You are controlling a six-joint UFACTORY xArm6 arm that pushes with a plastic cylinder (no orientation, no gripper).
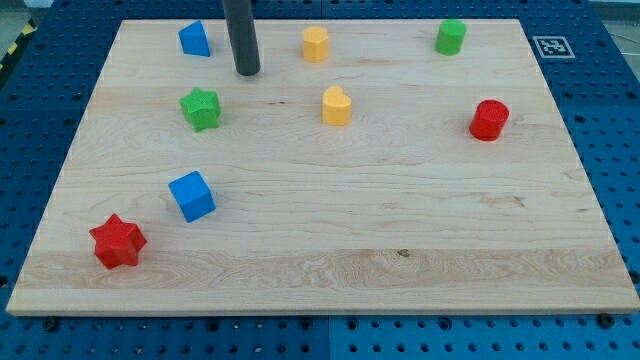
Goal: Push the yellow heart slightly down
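Note:
The yellow heart lies on the wooden board, a little above its middle. My tip rests on the board up and to the left of the heart, well apart from it. The tip stands between the blue block at the top left and a yellow block at the top middle. The green star is just down and left of the tip.
A green block is at the top right. A red block is at the right. A blue cube and a red star are at the lower left. A marker tag sits beyond the board's top right corner.

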